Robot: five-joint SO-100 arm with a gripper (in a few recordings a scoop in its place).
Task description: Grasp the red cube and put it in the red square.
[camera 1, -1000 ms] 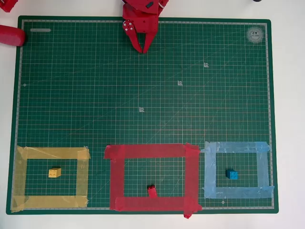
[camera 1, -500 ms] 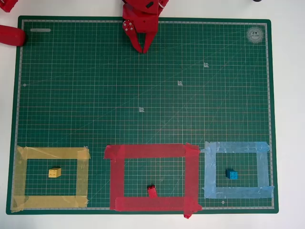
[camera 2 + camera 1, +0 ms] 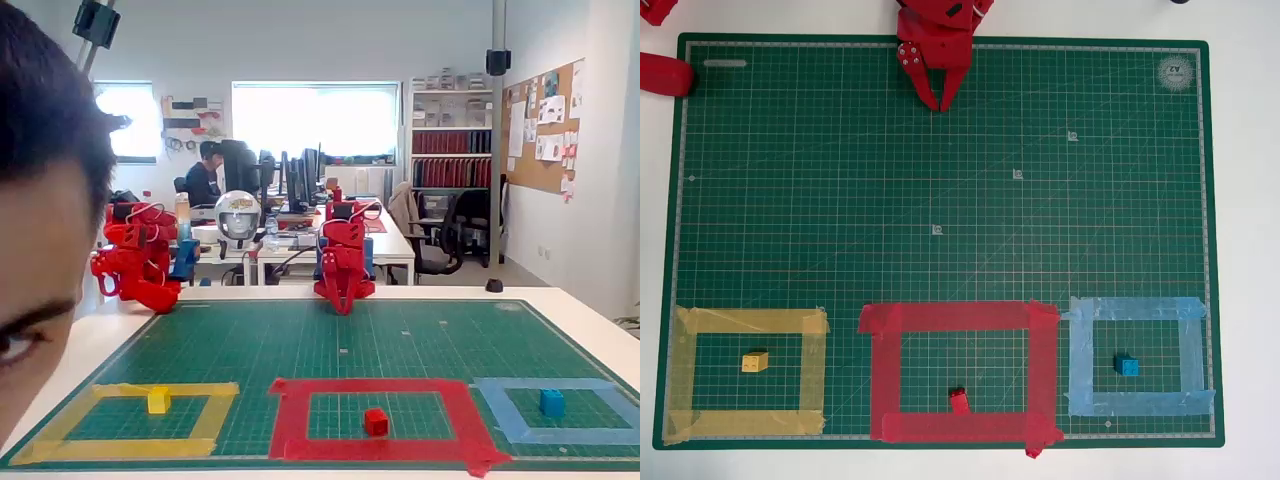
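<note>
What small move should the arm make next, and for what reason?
Probably none, beyond staying parked. The red cube already lies inside the red square, near its bottom strip in the overhead view, and the gripper sits at the far edge of the mat, jaws nearly together, holding nothing. The task looks done.

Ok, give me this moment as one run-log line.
gripper: far mat edge, nothing held, fingertips together | red cube: inside red square, near front strip | yellow cube, blue cube: in own frames
</note>
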